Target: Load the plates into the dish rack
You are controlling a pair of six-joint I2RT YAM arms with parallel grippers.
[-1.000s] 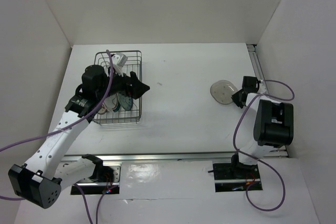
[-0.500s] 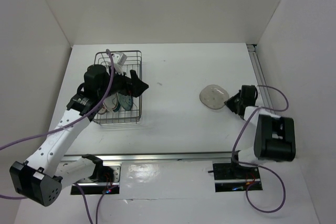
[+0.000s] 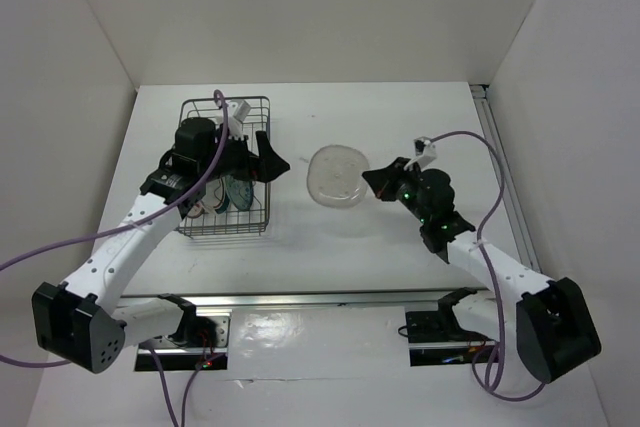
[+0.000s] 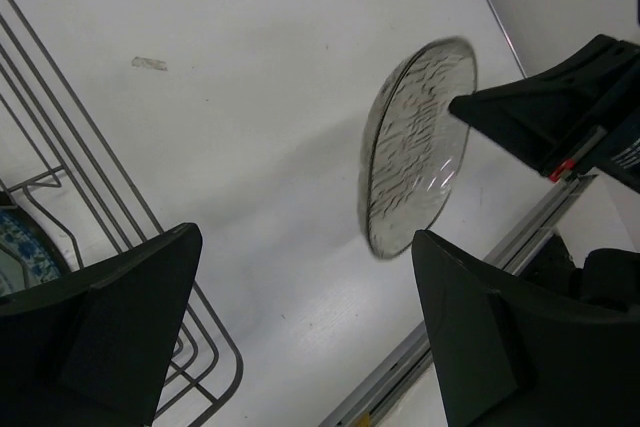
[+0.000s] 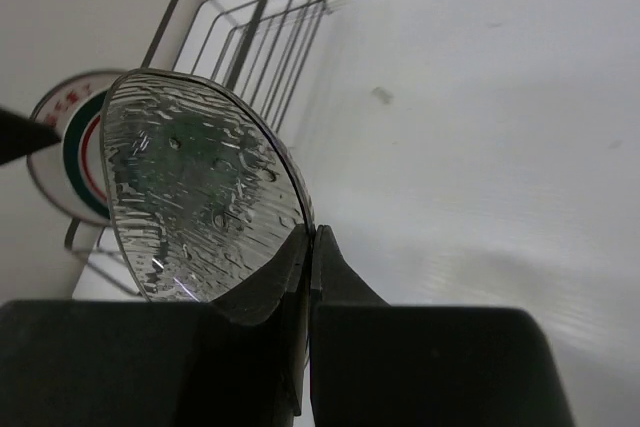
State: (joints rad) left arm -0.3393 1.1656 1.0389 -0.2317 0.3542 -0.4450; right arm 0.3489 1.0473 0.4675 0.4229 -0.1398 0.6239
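Far left of the top view: dish rack (image 3: 225, 162) in its same spot on the table (image 3: 330, 107), with a teal patterned plate (image 3: 238, 195) already standing in it. The left end effector (image 3: 272, 151) has barely moved from a second ago and is still spread wide and empty over the rack's right edge. The big change is mid-frame. The greyish plate (image 3: 338, 175), which lay flat near the table's right edge a second ago, is now off the table, face up and somewhat tilted, just right of the rack. The right end effector (image 3: 370, 180) is clenched on its rim; the right wrist view shows both jaws pinched on the edge. So the last loose plate is likely on its way to the rack or a handover, not yet loaded. Hard to read: the left arm hides most of the rack from above, so plate count and free slots cannot be told. A ringed plate (image 5: 62, 142) is partly blocked, and the left wrist view crops the rack.
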